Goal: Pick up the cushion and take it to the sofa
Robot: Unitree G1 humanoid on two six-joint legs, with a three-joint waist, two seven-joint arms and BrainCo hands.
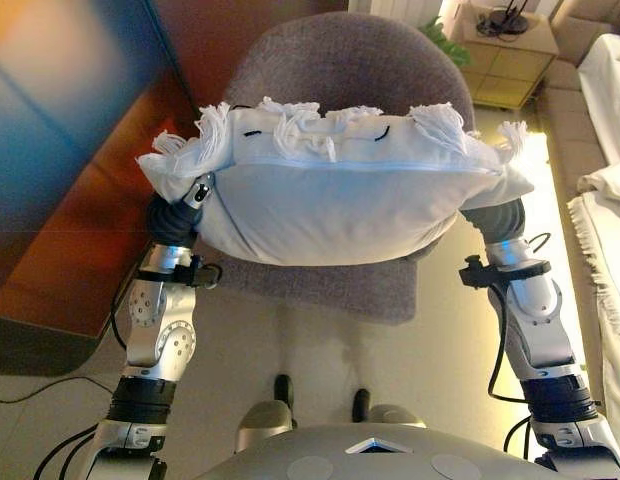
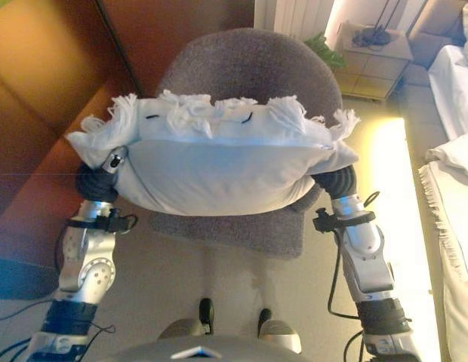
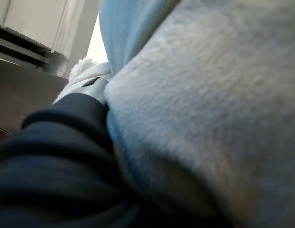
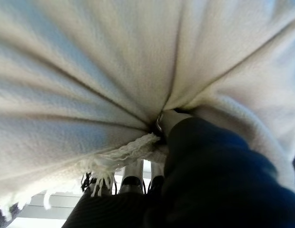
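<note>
A white cushion with tufted fringe along its far edge hangs in the air between my two hands, above the seat of a grey armchair. My left hand is at the cushion's left end, mostly hidden under it; its wrist view shows its dark cover and silver tip against the cushion. My right hand is at the right end, partly hidden in the eye views. In the right wrist view its thumb digs into the gathered cloth, with the fringed edge pinched against the fingers.
Dark wooden furniture stands close on the left. White-draped furniture with a fringed throw lines the right side. A small cabinet and a green plant stand behind the armchair.
</note>
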